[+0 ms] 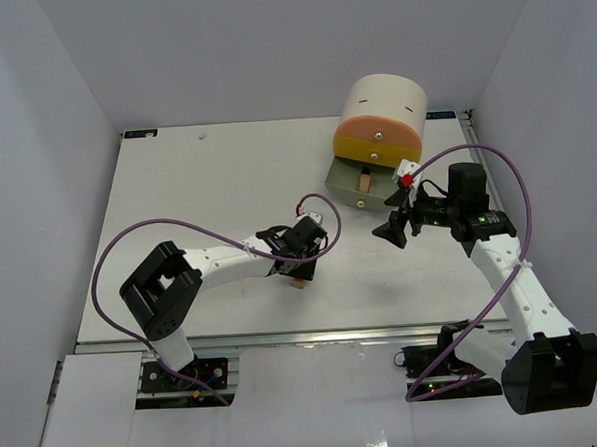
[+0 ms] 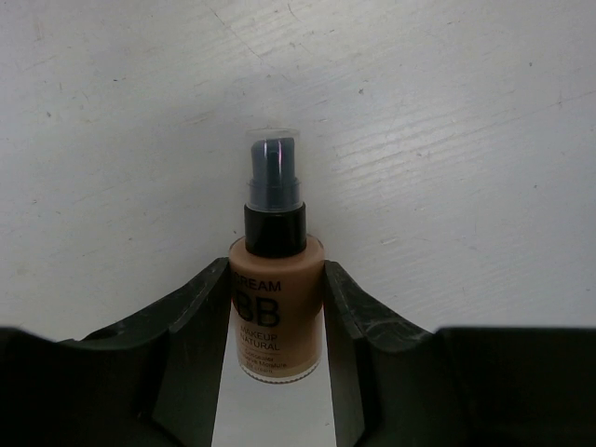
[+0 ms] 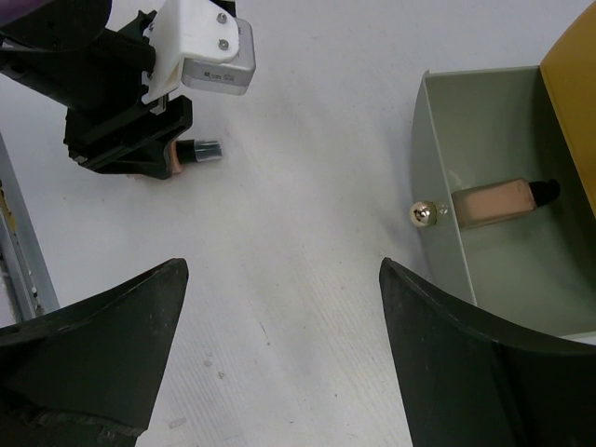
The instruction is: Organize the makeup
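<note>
In the top view, the left gripper (image 1: 301,266) is low in the middle of the white table (image 1: 197,189). Its own wrist view shows a beige bottle (image 2: 277,317) with a black cap lying flat on the table, right between the two black fingers (image 2: 200,326). Both fingers press on the bottle's sides, so the gripper is holding it. The cap points to the top of that frame.

Further right, the right gripper (image 3: 281,270) is over bare table, with its fingers spread wide and nothing between them.

At the right edge of the right wrist view stands the grey drawer (image 3: 484,121), open. A second beige bottle (image 3: 494,205) lies on its side in it. The drawer is at the bottom of the big cream cylinder (image 1: 382,97) in the upper right of the top view, just under a yellow drawer (image 1: 374,137).
</note>
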You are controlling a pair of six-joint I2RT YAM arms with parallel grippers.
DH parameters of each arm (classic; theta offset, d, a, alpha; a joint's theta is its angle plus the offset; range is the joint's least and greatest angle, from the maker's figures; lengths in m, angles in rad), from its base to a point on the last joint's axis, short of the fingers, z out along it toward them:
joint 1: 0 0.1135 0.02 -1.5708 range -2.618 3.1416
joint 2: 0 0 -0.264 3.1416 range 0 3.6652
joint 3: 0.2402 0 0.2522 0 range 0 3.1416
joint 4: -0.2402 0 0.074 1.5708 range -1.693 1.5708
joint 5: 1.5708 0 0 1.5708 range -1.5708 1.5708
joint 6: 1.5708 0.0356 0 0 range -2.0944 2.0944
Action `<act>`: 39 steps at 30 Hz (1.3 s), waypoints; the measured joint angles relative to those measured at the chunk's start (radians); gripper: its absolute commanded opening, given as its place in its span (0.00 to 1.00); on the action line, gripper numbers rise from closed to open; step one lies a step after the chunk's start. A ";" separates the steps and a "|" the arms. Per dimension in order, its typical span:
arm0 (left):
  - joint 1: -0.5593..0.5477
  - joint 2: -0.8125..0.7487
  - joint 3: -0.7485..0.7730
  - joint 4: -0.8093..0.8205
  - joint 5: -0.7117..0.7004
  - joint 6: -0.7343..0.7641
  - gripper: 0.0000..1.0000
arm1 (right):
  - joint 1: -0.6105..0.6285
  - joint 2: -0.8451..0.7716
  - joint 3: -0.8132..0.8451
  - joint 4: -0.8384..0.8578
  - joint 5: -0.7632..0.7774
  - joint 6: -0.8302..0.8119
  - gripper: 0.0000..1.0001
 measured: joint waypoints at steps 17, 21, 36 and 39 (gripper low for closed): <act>-0.004 -0.029 0.227 0.176 -0.007 0.258 0.18 | -0.079 -0.058 -0.004 0.019 -0.040 0.012 0.90; 0.063 0.036 0.390 0.251 0.061 0.207 0.18 | -0.115 -0.070 -0.015 0.028 -0.051 0.017 0.90; 0.177 0.292 0.585 0.457 -0.062 -0.346 0.23 | -0.186 -0.077 -0.016 0.043 -0.075 0.034 0.90; 0.174 0.329 0.607 0.462 -0.080 -0.400 0.31 | -0.188 -0.078 -0.016 0.044 -0.076 0.034 0.90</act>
